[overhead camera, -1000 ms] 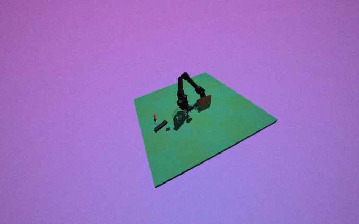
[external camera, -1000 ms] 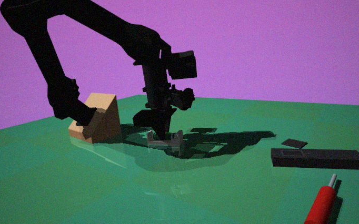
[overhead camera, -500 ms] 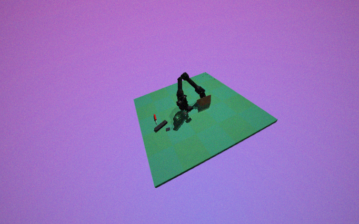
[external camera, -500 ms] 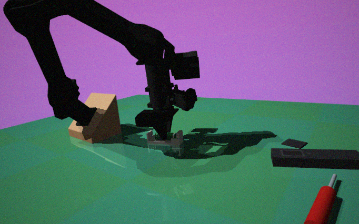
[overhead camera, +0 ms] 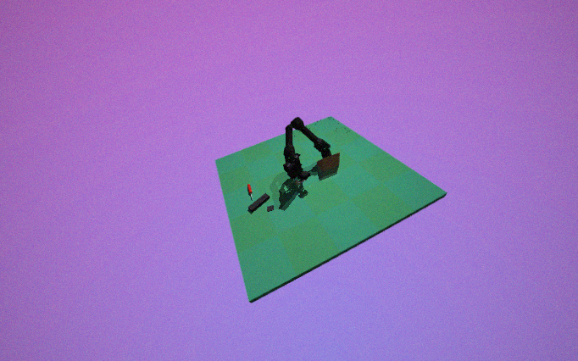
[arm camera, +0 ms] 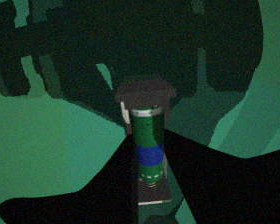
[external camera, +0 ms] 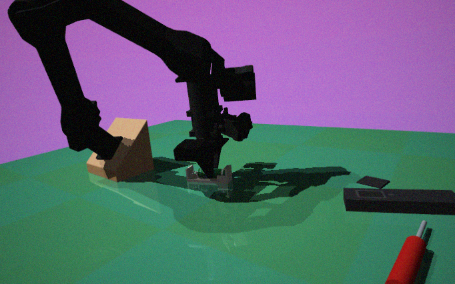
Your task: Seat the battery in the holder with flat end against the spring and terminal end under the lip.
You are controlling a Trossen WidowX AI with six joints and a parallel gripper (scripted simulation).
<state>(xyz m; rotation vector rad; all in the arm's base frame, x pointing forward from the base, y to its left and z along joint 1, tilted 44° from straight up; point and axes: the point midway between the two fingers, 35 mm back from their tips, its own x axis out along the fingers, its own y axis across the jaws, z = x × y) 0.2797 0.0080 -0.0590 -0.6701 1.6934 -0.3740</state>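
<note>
The green battery with a blue band [arm camera: 150, 156] [external camera: 217, 172] lies lengthwise between the end walls of the grey holder [arm camera: 153, 194] [external camera: 227, 175] and looks about level. Its silver-rimmed end is by the larger wall at the top of the wrist view. At its other end a small stub shows above the holder floor. My gripper [arm camera: 147, 137] [external camera: 210, 175] [overhead camera: 299, 179] points down into the holder, its black fingers shut on the battery's sides. The fingers hide part of the holder's sides. Whether the battery touches the floor, and how the lip meets it, I cannot tell.
A tan wedge block [external camera: 134, 151] [overhead camera: 329, 163] stands by the arm's base. Away from the holder lie a long black case [external camera: 409, 201] [overhead camera: 258, 202], a small dark plate [external camera: 373, 181] [overhead camera: 270, 208] and a red-handled screwdriver [external camera: 407, 259] [overhead camera: 249, 189].
</note>
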